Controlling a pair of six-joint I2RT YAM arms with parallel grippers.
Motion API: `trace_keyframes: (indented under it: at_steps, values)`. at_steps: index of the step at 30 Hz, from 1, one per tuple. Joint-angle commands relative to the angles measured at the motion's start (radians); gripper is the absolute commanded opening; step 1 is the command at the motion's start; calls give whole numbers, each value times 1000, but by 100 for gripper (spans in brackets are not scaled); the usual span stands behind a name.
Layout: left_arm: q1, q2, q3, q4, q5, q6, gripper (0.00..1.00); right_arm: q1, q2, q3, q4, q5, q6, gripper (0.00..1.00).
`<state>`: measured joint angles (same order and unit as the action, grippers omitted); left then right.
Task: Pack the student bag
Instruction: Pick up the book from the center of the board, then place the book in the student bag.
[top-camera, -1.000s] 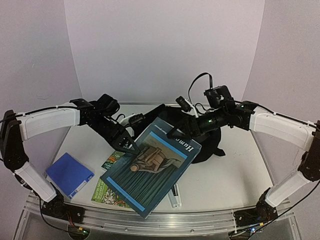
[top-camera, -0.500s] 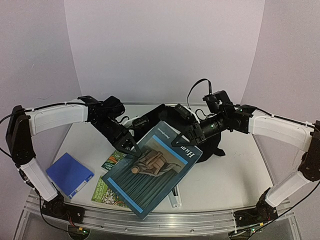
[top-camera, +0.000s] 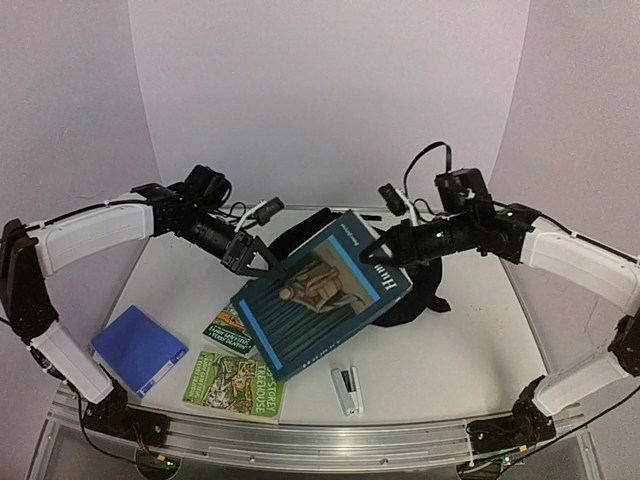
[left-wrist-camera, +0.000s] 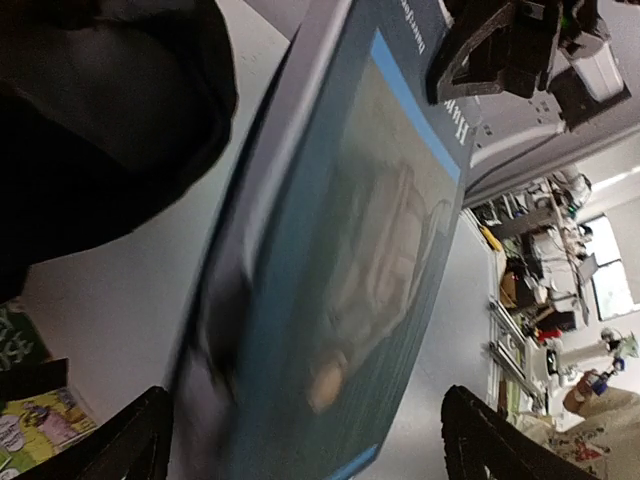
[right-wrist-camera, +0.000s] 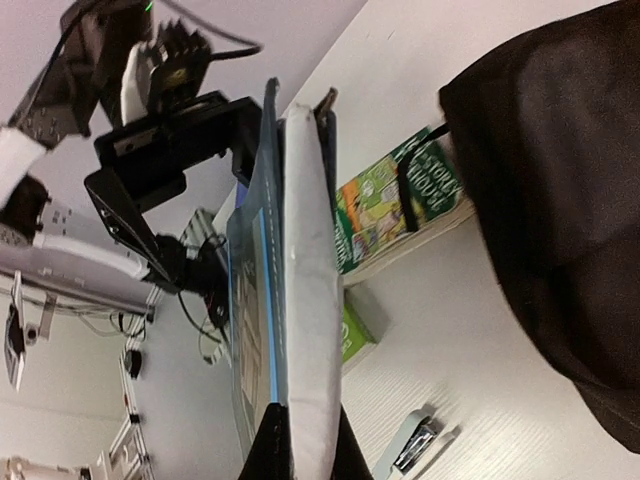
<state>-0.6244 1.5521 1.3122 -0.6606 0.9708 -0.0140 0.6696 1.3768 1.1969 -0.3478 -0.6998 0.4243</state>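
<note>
A blue wallet (top-camera: 138, 348) lies at the tabletop's (top-camera: 470, 350) 8 o'clock. The left hand (top-camera: 252, 262) is spread open, its fingers (left-wrist-camera: 135, 440) astride the 10 o'clock edge of a teal book (top-camera: 320, 295). The right hand (top-camera: 375, 254) pinches the book's 2 o'clock edge and holds it tilted over the student bag (top-camera: 418, 296), which lies at 12 to 1 o'clock.

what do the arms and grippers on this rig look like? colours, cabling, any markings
Both match: the left arm and right arm have smooth white link shells with black joints. The left gripper and right gripper are all black, with tapered, pointed fingers. A thin black cable loops above the right wrist, and shorter ones run at the left. No legible markings.
</note>
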Motion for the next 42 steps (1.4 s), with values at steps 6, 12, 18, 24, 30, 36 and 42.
trace_keyframes:
  at_steps: [6,12,18,24,30,36,42]
  values:
    - [7,3,68,298,-382,-180,98,-215,-249,69,-40,702,193,0]
    - [-27,226,216,345,-428,-215,100,-248,-301,72,-80,913,236,0]
    - [-31,410,377,328,-505,-265,100,-248,-356,30,-123,961,281,0]
    - [-31,531,495,350,-518,-312,100,-249,-414,-29,-172,954,320,0]
    - [-30,651,632,315,-538,-316,85,-248,-437,-107,-188,928,384,0]
    - [-31,696,694,281,-545,-305,61,-248,-430,-172,-166,907,434,0]
    - [-30,694,707,280,-530,-297,19,-249,-392,-199,-154,893,463,0]
